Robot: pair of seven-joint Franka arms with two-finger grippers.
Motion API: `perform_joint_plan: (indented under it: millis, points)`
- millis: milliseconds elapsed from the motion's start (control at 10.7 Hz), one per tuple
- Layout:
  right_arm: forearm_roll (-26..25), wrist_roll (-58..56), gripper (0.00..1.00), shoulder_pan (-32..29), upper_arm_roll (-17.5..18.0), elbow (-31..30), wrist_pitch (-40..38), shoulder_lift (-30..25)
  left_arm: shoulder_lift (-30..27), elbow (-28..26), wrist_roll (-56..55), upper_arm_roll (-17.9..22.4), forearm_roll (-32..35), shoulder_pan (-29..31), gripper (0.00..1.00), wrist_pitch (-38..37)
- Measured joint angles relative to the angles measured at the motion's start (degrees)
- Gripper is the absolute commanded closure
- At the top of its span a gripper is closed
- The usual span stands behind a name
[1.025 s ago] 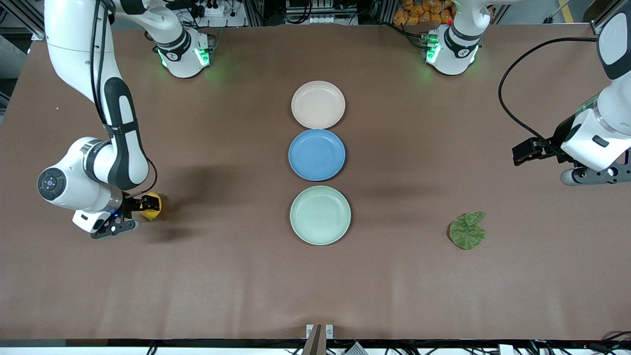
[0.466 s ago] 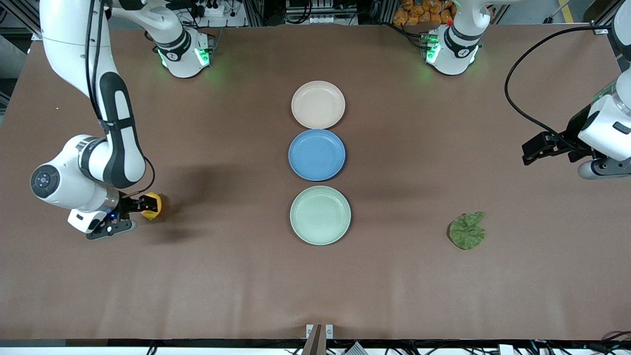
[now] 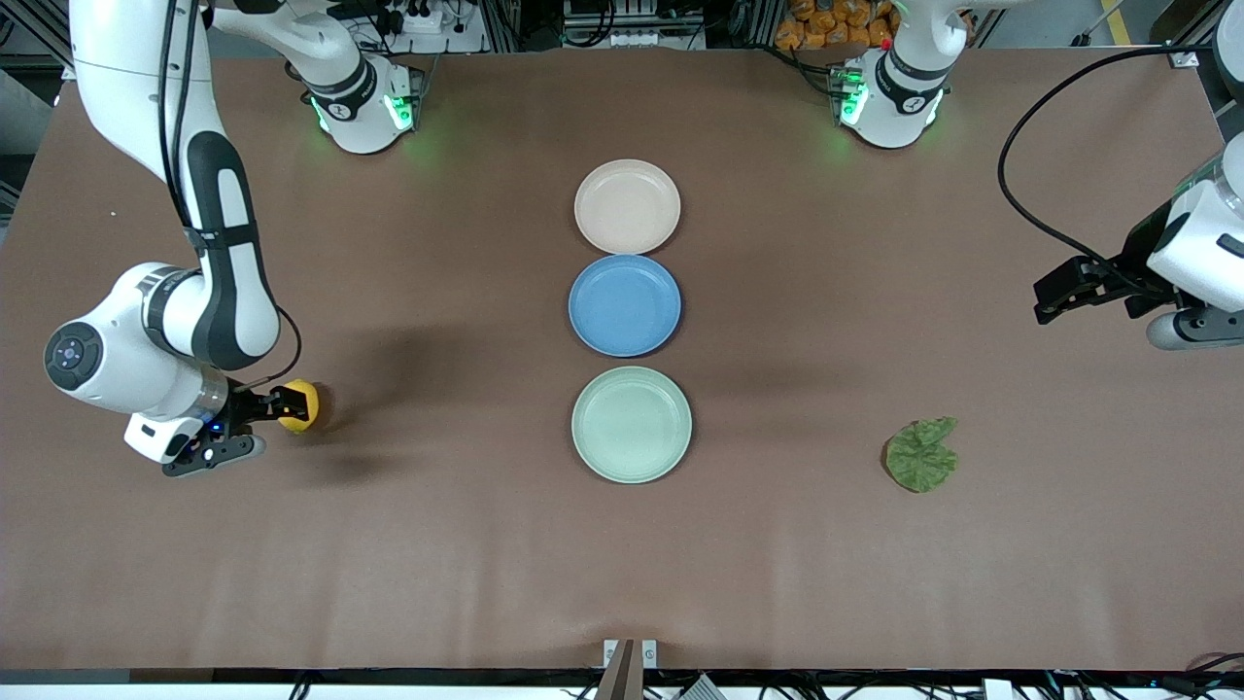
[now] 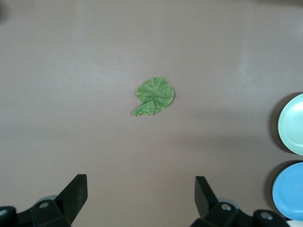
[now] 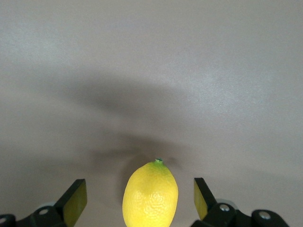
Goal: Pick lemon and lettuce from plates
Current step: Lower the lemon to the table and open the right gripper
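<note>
1. At the left edge of the front frame, my right gripper (image 3: 282,407) had risen a little over the last second, and the lemon (image 3: 298,405) showed at its tips on the bare table (image 3: 437,564). In my right wrist frame the lemon (image 5: 150,194) sat low in the middle between my spread fingers (image 5: 75,201), which did not touch it. I judged it released and set down.
2. In the frame's centre, the cream plate (image 3: 627,206), the blue plate (image 3: 625,304) and the mint plate (image 3: 632,424) stood in a column, unmoved and bare.
3. Lower right, the lettuce (image 3: 921,454) lay flat on the table, unmoved, well apart from the plates.
4. At the right edge, my left gripper (image 3: 1045,299) had drawn back and up the frame, away from the lettuce; its fingers (image 4: 75,191) were spread and held nothing. Both items seemed off their plates, so the task looked nearly complete.
</note>
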Motion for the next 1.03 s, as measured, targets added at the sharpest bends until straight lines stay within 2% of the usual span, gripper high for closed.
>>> perform_joint_plan:
  millis: [1025]
  points:
    - [0.00, -1.83, 0.00, -0.22, -0.16, 2.14, -2.07, -0.34, -0.22, -0.01, 0.00, 0.16, 0.00, 0.41, 0.00, -0.12]
